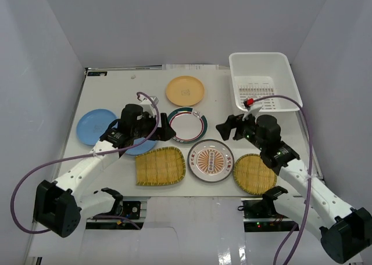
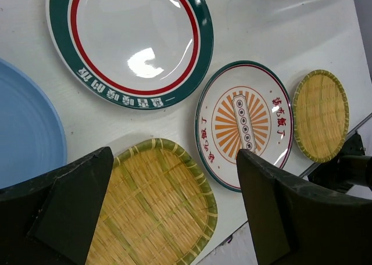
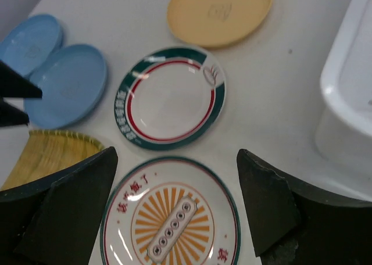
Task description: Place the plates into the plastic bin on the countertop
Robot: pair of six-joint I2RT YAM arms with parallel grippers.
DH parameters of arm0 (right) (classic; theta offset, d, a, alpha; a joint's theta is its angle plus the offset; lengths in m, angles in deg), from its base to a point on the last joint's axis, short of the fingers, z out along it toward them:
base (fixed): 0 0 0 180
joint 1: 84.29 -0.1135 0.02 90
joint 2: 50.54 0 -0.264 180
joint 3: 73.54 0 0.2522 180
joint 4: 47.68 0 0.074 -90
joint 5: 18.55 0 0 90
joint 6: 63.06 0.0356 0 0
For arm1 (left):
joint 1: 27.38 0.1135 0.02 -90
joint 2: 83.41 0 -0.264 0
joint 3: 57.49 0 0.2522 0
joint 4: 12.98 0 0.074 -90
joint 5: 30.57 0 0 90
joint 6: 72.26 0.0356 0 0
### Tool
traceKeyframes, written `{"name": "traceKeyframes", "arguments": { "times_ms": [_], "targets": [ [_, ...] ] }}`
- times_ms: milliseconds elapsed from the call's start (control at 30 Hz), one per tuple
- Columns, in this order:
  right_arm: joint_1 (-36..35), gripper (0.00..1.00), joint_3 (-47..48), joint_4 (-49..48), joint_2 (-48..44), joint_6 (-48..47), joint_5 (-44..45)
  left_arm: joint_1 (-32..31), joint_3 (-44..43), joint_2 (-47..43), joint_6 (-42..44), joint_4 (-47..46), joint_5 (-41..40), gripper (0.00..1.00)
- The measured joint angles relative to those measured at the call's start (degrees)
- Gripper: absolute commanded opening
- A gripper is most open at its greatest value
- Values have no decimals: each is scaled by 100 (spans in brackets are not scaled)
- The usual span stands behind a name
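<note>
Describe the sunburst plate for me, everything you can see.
The sunburst plate is round, glossy and ceramic-looking: white, with a thin dark green edge, a red ring, red characters and orange rays around a dotted oblong. It lies flat, face up, on the table between the squarish bamboo tray and the round bamboo tray, near the green-rimmed plate. Nothing rests on it.

Bin (image 1: 258, 55): far right corner of the bench (image 1: 116, 90).
Far plate (image 1: 185, 90): left of the bin.
Middle plate (image 1: 187, 124): just before the far plate.
Left side: outer plate (image 1: 95, 126) and inner plate (image 1: 138, 147), touching.
Front row, left to right: left tray (image 1: 160, 166), front plate (image 1: 211, 160), right tray (image 1: 254, 173).
</note>
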Motion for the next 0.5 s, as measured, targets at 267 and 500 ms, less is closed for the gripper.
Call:
{"name": "traceKeyframes", "arguments": {
  "times_ms": [267, 500],
  "targets": [
    [-20, 72, -1464, 573, -1311, 754, -804, 9, -1628, 2002, 26, 164, -249, 98],
    [-160, 66, -1987, 177, -1746, 1233, -1333, 170, -3005, 3965, 188, 424, -518, 98]
  ]
}}
